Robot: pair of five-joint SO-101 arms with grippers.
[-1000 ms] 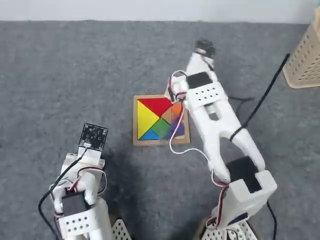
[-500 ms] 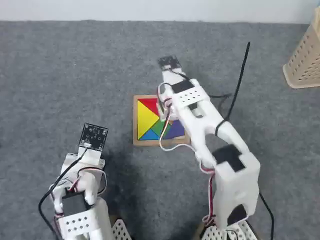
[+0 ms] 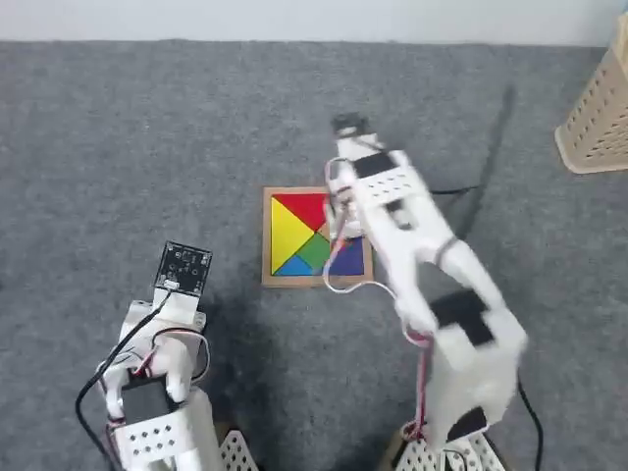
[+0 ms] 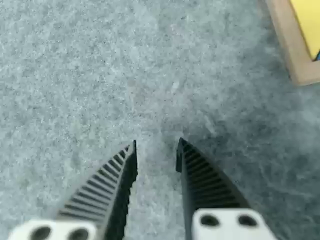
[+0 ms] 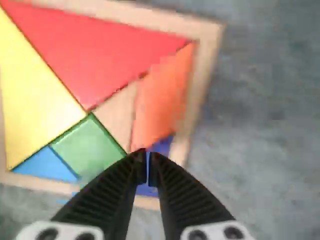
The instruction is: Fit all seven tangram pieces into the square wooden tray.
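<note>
Here, my right gripper (image 5: 148,156) is pinched closed over the wooden tray (image 5: 207,60).
Its tips sit by the orange piece (image 5: 162,100) inside; my left gripper (image 4: 155,150) hangs spread above the grey carpet (image 4: 100,75).

The left gripper (image 4: 155,150) hangs over grey carpet (image 4: 100,75), jaws a little apart; ahead and off to one side lies a corner of the wooden tray (image 4: 290,45), a yellow piece (image 4: 311,22) inside.
</note>
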